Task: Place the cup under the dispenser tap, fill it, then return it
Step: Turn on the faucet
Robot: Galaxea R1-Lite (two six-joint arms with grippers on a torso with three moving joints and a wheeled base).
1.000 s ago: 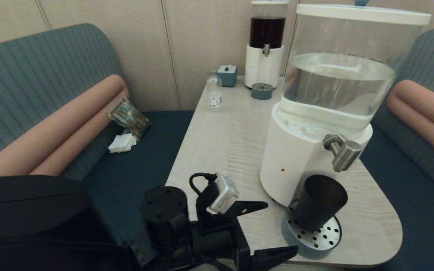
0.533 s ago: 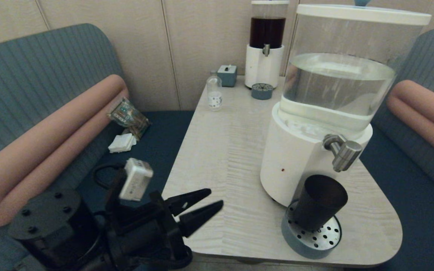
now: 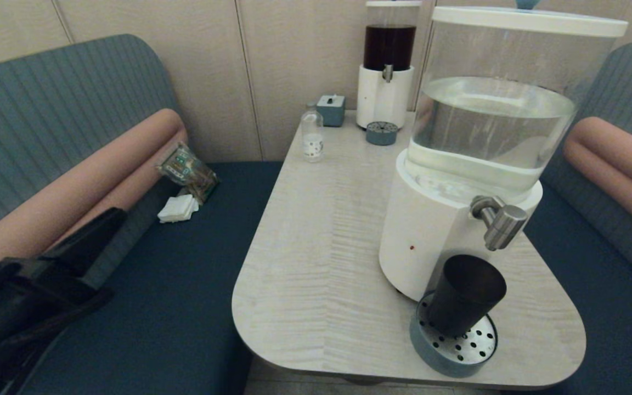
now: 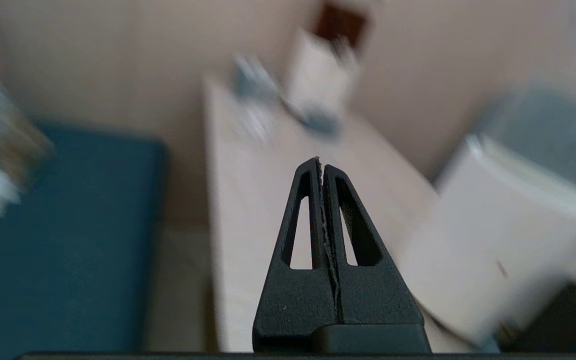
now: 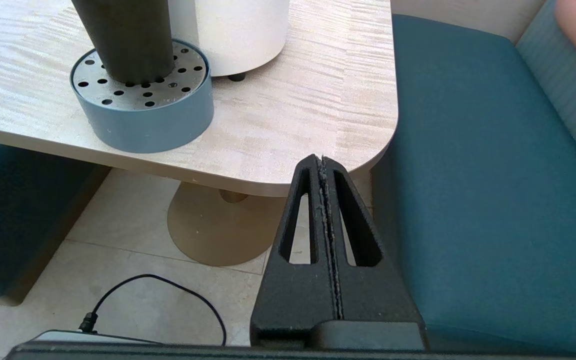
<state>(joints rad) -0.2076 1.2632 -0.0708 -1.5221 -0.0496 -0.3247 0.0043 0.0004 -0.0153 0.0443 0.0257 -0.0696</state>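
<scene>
Partly cropped left pincer [image 4: 322, 165] closed, cup [image 3: 465, 296] rim beneath dispenser tap [image 3: 500, 222]

No text can be read; the small bottle's [image 3: 312, 135] white label, upper centre, perhaps carries print, too small.

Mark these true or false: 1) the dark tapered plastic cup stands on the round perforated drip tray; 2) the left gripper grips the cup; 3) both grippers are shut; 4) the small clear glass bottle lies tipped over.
1) True: the dark tapered plastic cup stands on the round perforated drip tray, below the brushed-steel tap.
2) False: the left gripper is away from the cup, holding nothing.
3) True: the right gripper is shut too.
4) False: the small clear glass bottle stands upright.
</scene>
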